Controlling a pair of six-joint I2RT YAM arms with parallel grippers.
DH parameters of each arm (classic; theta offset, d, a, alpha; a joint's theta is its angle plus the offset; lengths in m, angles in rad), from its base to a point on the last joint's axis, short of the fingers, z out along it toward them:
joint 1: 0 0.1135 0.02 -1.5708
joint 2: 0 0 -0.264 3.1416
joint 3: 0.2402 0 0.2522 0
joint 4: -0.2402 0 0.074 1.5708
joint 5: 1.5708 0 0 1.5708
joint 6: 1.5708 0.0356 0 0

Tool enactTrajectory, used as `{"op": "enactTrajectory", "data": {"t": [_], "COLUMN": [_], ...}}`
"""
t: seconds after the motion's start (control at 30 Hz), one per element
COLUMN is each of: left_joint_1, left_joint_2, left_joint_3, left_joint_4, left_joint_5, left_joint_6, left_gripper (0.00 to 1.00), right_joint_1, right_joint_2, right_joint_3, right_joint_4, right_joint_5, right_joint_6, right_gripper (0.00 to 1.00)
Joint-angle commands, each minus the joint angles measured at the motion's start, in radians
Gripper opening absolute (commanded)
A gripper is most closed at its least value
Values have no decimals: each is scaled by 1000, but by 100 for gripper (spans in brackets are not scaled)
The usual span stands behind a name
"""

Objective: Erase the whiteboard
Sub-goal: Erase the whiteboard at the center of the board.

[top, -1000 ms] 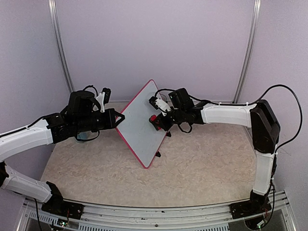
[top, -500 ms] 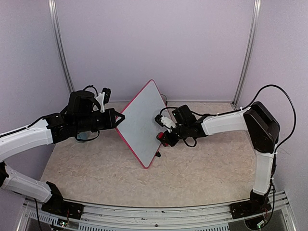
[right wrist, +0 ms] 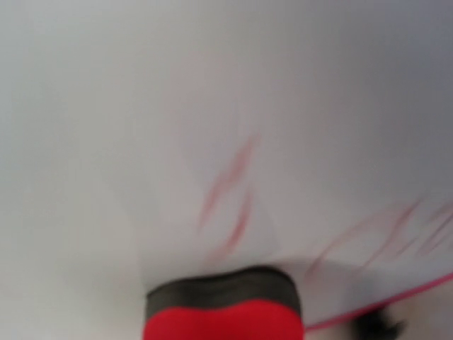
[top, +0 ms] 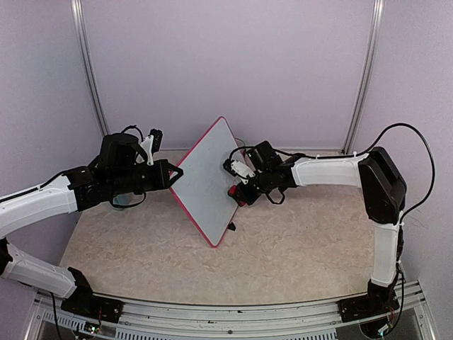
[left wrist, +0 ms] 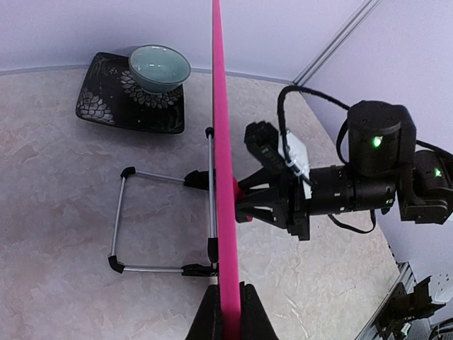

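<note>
Whiteboard [top: 205,180] | left claw [top: 176,171] clamps edge | right claw [top: 236,192] grips eraser [right wrist: 224,315] | marks [right wrist: 228,177] blurred

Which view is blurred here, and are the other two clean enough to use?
Right wrist: heavily blurred; the whiteboard fills the frame, its reddish marks smeared into streaks, and only the red eraser at the bottom edge is readable. Left wrist: sharp, with the whiteboard seen edge-on as a pink strip. Top external: sharp, even light, soft shadows, no glare on the whiteboard.

Smooth white whiteboard [top: 207,180], pink plastic frame [left wrist: 224,212], matt marbled tabletop [top: 297,241], glossy glazed bowl [left wrist: 160,67]
</note>
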Motion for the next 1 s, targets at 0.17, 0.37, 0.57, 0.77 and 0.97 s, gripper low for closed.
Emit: {"op": "enactTrajectory", "data": {"t": [0.17,0.37,0.57,0.77,0.97], "left_joint_1": [-30,-30,-29,-29,-29], "left_joint_2": [-8,-6,-25,-40,-53], "left_joint_3": [-15,-3,1,-5,-17], "left_joint_4": [-79,-92,-104,-121,-126], "left_joint_5": [99,101,123,125,124], "left_joint_6": [50,56,54,53,47], "left_gripper": [0,0,0,0,0], "right_joint_1": [12,12,9,9,11], "right_joint_2": [34,20,21,10,-8], "right_joint_3": [138,-16,-112,-85,68], "right_joint_4": [88,143,167,157,102], "right_joint_5": [-6,-25,-28,-69,-86], "right_joint_6": [-20,-11,-3,-3,-17], "right_gripper": [1,0,0,0,0]}}
